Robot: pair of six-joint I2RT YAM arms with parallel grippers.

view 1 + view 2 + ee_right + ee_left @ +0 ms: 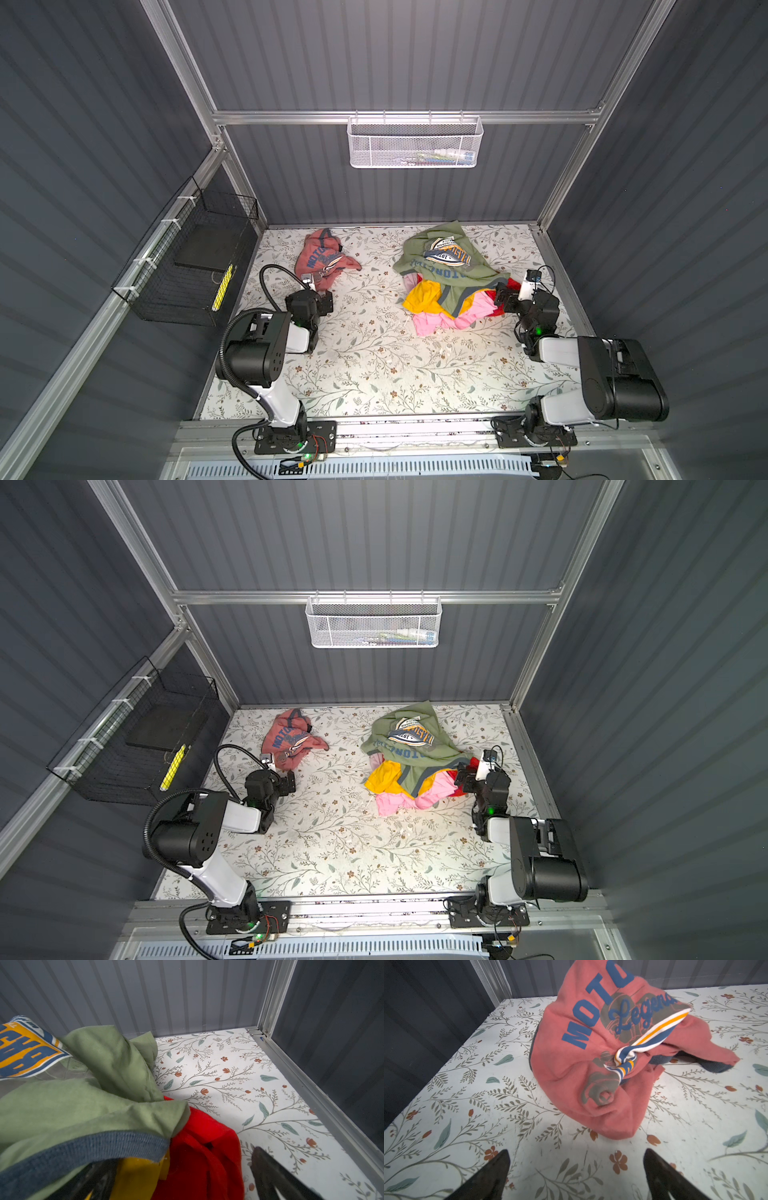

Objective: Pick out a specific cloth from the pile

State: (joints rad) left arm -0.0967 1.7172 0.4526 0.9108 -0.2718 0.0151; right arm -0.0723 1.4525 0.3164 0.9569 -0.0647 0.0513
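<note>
At the far left of the floral table (374,374), close to the back wall (395,195) and the table's left edge, the salmon-pink T-shirt (322,259) lies crumpled by itself, well apart from the pile (451,282) at the far right. Bare tabletop runs between them and across the whole near half. A narrow bare strip separates the pile from the right rail (562,282).

The shirt shows blue "MOTO" block letters, "Legend" script over a grey badge, a blue, white and yellow striped band twisted across it, and dark blue-grey trim.

The left gripper (576,1153) hovers just near of the shirt, jaws wide apart, holding nothing. The right gripper (502,296) sits at the pile's right edge, jaws spread, with the red garment (207,1147) between them, unpinched.
</note>
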